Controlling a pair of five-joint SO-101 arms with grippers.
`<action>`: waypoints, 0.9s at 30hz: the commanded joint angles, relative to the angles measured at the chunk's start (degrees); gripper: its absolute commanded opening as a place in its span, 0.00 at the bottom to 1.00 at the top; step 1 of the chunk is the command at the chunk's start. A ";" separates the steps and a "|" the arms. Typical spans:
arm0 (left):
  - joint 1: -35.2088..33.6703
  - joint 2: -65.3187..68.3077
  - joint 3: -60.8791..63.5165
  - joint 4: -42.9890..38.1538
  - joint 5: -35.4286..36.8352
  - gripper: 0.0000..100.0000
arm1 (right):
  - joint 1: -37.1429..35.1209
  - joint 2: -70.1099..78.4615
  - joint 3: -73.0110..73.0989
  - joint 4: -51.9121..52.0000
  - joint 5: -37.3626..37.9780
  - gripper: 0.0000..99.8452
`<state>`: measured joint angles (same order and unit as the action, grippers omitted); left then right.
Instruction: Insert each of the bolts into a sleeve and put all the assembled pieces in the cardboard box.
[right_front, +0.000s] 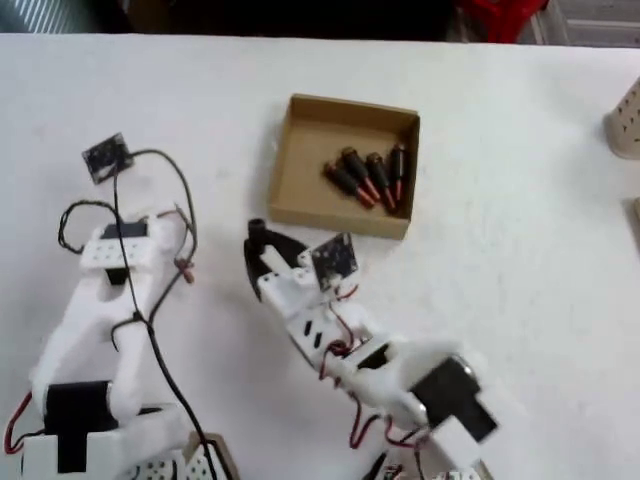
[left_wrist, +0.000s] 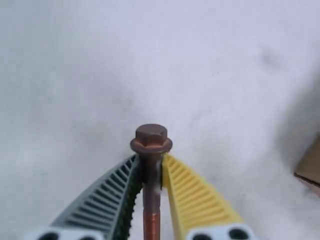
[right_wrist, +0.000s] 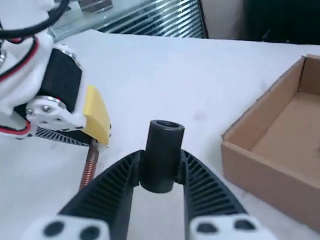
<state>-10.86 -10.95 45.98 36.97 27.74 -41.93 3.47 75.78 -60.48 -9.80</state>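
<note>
My left gripper (left_wrist: 151, 165) is shut on a copper bolt (left_wrist: 151, 140), whose hex head sticks out past the grey and yellow fingers. In the high view that bolt (right_front: 185, 268) hangs left of centre. My right gripper (right_wrist: 161, 172) is shut on an upright black sleeve (right_wrist: 163, 152), seen from above as the sleeve (right_front: 258, 234) just off the cardboard box's near left corner. The right wrist view also shows the left gripper's yellow finger (right_wrist: 96, 115) and the bolt's shaft (right_wrist: 89, 169) beside the sleeve. The cardboard box (right_front: 335, 222) holds several assembled pieces (right_front: 368, 176).
Black cables (right_front: 150, 330) run over the left arm. A beige object (right_front: 625, 122) stands at the table's right edge. White table stretches behind and to the right of the box. The box's wall (right_wrist: 270, 172) is close beside the sleeve, and its corner (left_wrist: 310, 167) appears in the left wrist view.
</note>
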 joint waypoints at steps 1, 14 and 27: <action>-0.66 -0.48 -3.08 -1.32 -5.71 0.02 | -1.80 6.73 -3.69 -11.56 0.79 0.02; -0.22 -7.87 -2.02 -2.90 -7.12 0.02 | -4.00 15.16 -3.43 -24.84 2.37 0.02; 8.75 -39.08 19.78 -19.69 -24.09 0.02 | -3.91 15.25 -3.34 -24.48 2.37 0.02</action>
<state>-4.70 -44.26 63.21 23.69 5.32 -45.54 19.03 74.20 -83.78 -8.13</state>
